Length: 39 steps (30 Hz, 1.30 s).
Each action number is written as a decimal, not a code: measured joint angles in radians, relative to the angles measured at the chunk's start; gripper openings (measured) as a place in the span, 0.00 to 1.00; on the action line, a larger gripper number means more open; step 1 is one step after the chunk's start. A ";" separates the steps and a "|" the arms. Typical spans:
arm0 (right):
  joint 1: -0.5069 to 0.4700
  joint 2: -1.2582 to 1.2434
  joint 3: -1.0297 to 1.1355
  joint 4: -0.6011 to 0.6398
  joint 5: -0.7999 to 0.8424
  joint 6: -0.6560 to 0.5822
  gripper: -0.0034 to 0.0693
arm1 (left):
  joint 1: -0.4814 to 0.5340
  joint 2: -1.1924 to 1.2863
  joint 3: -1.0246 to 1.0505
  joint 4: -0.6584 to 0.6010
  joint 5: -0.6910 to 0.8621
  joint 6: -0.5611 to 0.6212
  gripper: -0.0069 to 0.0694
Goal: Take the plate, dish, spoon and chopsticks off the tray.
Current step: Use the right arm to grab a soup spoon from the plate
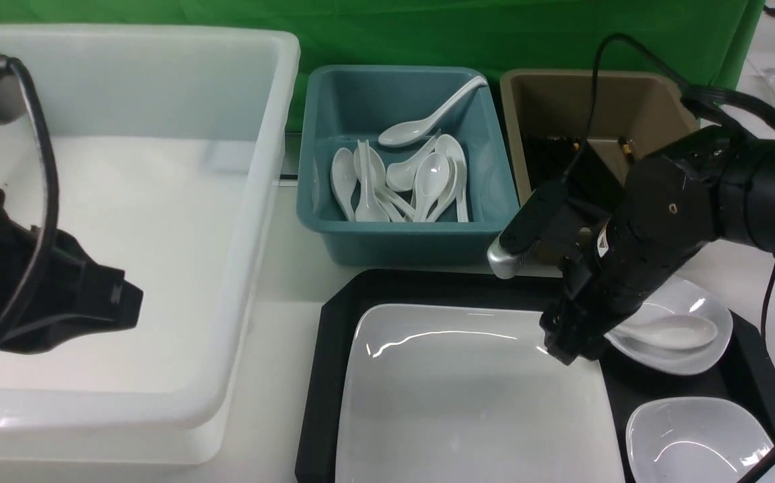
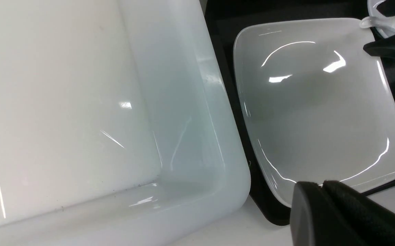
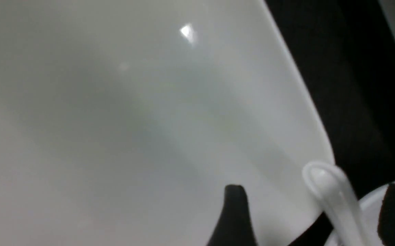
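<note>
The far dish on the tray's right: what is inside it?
One white spoon lies in the dish, bowl end pointing right. The open right tool covers its handle from the front; the dish's floor under the tool is hidden.

The tray (image 1: 324,376) sits at the bench's (image 1: 280,349) near edge, right of centre. The plate (image 1: 468,396) fills the tray's left and middle. In the tray's far right corner lies a dish (image 1: 696,298) with the spoon (image 1: 679,332) in it. A second dish (image 1: 689,436) lies in the near right corner. A large tub (image 1: 253,201) stands left of the tray. Behind the tray stand two bins; the left bin (image 1: 314,168) holds loose spoons (image 1: 394,181), with the right bin (image 1: 562,100) beside it.
</note>
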State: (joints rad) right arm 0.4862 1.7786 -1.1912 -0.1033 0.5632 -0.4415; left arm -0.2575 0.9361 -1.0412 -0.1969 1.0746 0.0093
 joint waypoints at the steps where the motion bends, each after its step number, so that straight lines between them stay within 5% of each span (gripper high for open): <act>1: 0.000 0.000 0.000 -0.002 -0.013 0.002 0.80 | 0.000 0.000 0.000 0.000 0.000 0.003 0.11; 12: 0.000 0.080 0.001 -0.043 -0.052 0.003 0.76 | 0.000 0.000 0.000 0.003 0.005 0.018 0.11; 16: 0.000 0.089 0.001 -0.050 -0.052 0.017 0.58 | 0.000 0.000 0.000 0.003 0.005 0.020 0.11; 18: 0.000 0.087 0.001 -0.066 -0.061 0.022 0.35 | 0.000 0.000 0.000 0.003 0.006 0.021 0.11; 21: 0.000 0.070 0.000 -0.071 -0.064 0.032 0.25 | 0.000 0.000 0.000 0.003 0.007 0.021 0.11; 39: 0.004 -0.045 -0.049 -0.060 -0.105 0.047 0.24 | 0.000 0.000 0.000 0.003 0.001 0.021 0.11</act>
State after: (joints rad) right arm 0.4900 1.7331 -1.2398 -0.1635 0.4580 -0.3941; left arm -0.2575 0.9361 -1.0412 -0.1939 1.0756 0.0302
